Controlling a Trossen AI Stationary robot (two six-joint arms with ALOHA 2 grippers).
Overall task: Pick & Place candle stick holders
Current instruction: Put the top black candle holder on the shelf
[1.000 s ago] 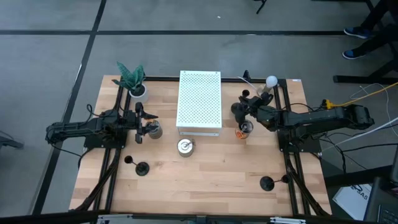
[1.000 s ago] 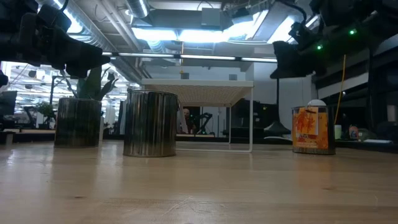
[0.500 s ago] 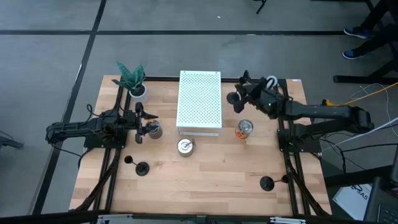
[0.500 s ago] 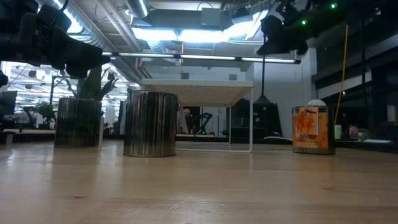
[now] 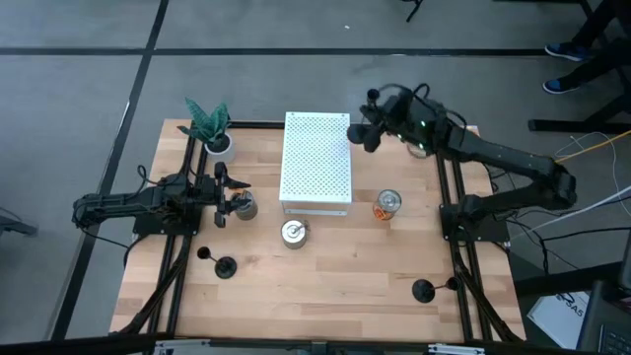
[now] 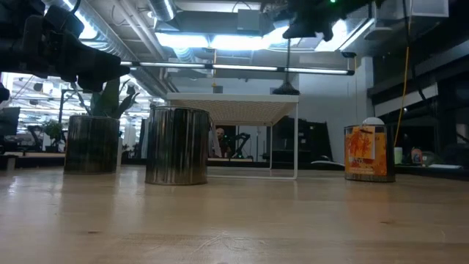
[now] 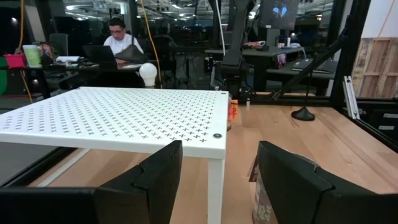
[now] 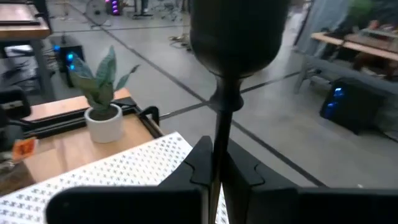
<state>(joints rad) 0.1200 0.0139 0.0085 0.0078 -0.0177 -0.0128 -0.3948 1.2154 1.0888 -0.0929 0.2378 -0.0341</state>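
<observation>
Right wrist view | candlestick point(image 8: 219, 124): black, thin stem, cup top | clamped in right tool point(image 8: 214, 163)

The perforated stand point(image 5: 316, 163) sits mid-table toward the back edge. Left of it, a potted plant point(image 5: 210, 128); before its front edge, a tin point(image 5: 294, 233). Right of the stand — an orange can point(image 5: 387, 205). Two candle stick holders point(image 5: 225, 266) stand near the front — one left, one right point(image 5: 423, 289).

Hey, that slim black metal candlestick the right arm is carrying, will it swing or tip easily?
Probably stiff: the slim black metal candlestick hangs straight from the right gripper, shut on its thin stem. Set down, its tall stem above a small round base likely tips if nudged.
</observation>
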